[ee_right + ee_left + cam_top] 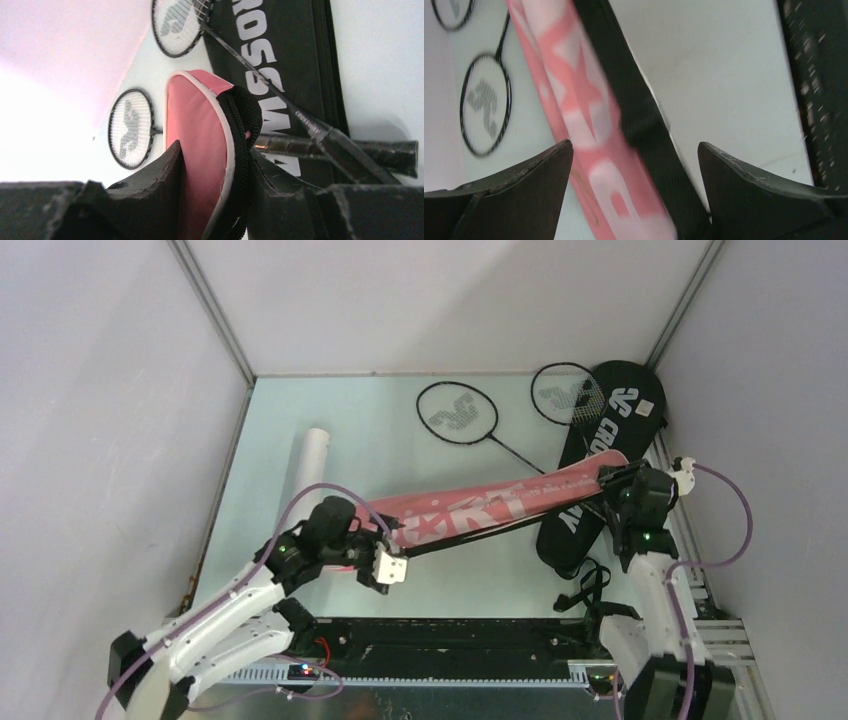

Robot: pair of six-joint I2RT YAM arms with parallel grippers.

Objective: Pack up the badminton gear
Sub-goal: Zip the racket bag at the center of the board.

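- Pale green counter (pixel 360 430) boxed in by white walls on three sides; bare room at far left and centre.
- Pink "SPORT" bag (pixel 470 508) stretched across the middle, long axis left to right.
- Right gripper (pixel 612 485) pinching its rounded right end, above the black "CROSSWAY" bag (pixel 600 440).
- Left gripper (pixel 392 565) spread wide, straddling the left end.
- White tube (pixel 310 465) lying at left.

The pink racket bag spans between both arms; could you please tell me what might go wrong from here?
Only the right gripper clamps the pink fabric racket bag, at its narrow end. The left gripper stands open around the wide end, so the bag could sag or slip out. A black-framed racket crosses the black CROSSWAY bag just under the clamped end; lowering or dragging might knock it.
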